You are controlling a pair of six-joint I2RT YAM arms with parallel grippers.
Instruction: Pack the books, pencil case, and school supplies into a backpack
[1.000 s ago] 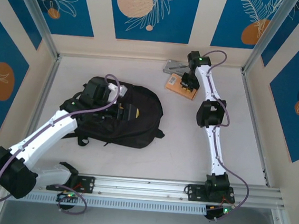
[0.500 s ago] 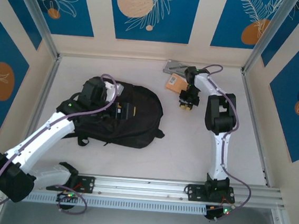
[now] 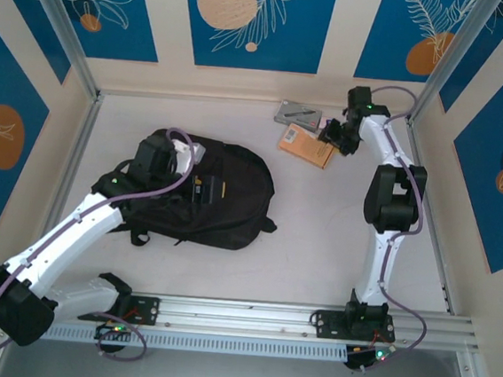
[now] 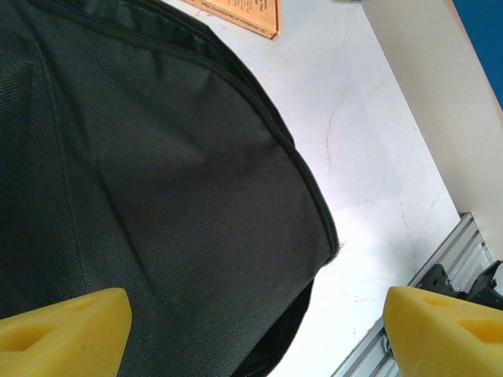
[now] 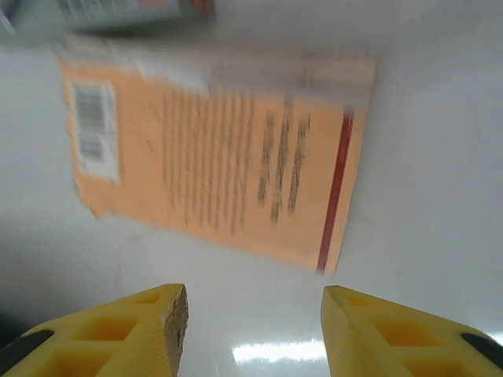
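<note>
The black backpack (image 3: 232, 200) lies left of centre on the table, and its fabric (image 4: 157, 181) takes up most of the left wrist view. My left gripper (image 3: 205, 187) hovers over its top, open wide (image 4: 251, 338), with nothing between the yellow fingertips (image 4: 71, 330). An orange book (image 3: 307, 145) lies flat at the back, with the grey pencil case (image 3: 297, 114) just behind it. My right gripper (image 3: 337, 134) is at the book's right edge, just above the table. In the right wrist view it is open (image 5: 255, 330) and empty, and the book (image 5: 212, 157) lies ahead of it.
The aluminium rail (image 3: 310, 319) runs along the near edge. Frame posts and cream walls enclose the table on the back and sides. A corner of the orange book (image 4: 244, 12) shows beyond the backpack. Bare white tabletop (image 3: 318, 239) lies between the backpack and the right arm.
My right gripper has swung from over the orange book to its right edge near the back wall, and its jaws have opened. The left arm has shifted slightly over the backpack.
</note>
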